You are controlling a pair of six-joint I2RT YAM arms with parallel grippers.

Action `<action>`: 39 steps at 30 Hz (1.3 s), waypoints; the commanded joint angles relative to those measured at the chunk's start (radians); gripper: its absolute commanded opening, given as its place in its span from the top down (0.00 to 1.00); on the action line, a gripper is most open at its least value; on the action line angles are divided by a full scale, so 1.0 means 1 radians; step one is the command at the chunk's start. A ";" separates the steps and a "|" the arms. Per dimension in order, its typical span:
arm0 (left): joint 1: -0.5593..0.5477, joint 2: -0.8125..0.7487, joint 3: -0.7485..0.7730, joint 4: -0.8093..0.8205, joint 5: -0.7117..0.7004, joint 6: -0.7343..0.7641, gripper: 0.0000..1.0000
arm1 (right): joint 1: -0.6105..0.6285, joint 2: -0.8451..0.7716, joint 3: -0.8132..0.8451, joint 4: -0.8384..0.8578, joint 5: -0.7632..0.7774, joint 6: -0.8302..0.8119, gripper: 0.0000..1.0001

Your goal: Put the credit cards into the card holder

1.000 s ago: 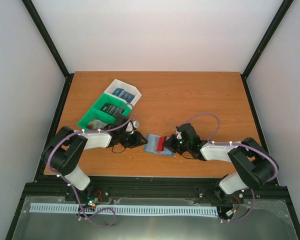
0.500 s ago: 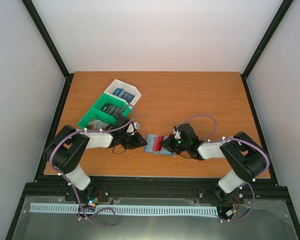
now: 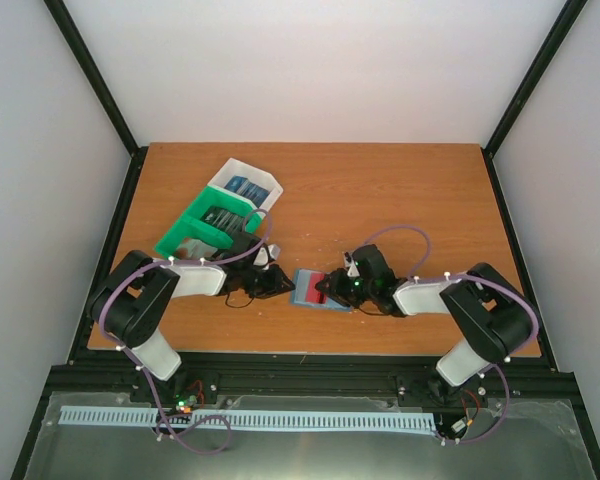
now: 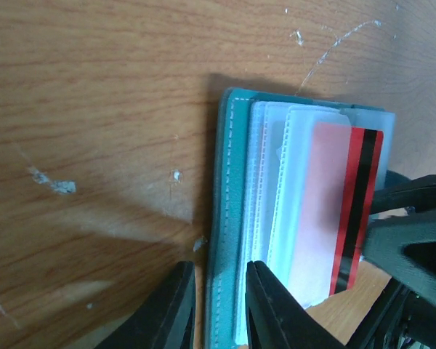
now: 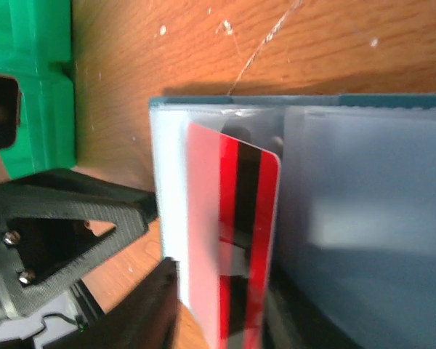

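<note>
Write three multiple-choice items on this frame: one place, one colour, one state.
1. Where does the card holder lie?
A. In the green bin
B. On the table, between the left hand and right hand
C. At the table's far right corner

2. What colour is the card at the holder?
A. Blue
B. Yellow
C. Red with a black stripe

3. What state is the holder in?
A. Open, card partly in a clear sleeve
B. Folded shut
C. Standing on edge

Key: 1 B, the top view shows it between both hands; 2 C, both wrist views show red and black; 3 A, the sleeves are exposed and the card's inner part looks milky.
</note>
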State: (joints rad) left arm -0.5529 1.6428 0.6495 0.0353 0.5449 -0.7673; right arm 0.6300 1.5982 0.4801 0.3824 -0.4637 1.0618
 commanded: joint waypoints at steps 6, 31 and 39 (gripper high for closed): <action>-0.018 -0.004 -0.002 0.012 -0.010 0.011 0.77 | 0.011 -0.113 0.115 -0.360 0.146 -0.118 0.45; -0.018 0.021 -0.019 0.041 0.015 0.009 0.78 | 0.077 0.026 0.215 -0.316 0.102 -0.149 0.61; -0.018 0.021 -0.025 0.037 -0.004 0.008 0.78 | 0.078 0.075 0.230 -0.255 0.052 -0.152 0.61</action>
State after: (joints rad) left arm -0.5583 1.6466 0.6361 0.0666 0.5591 -0.7673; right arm 0.6971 1.6436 0.6956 0.0795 -0.3744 0.9203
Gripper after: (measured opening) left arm 0.223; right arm 0.393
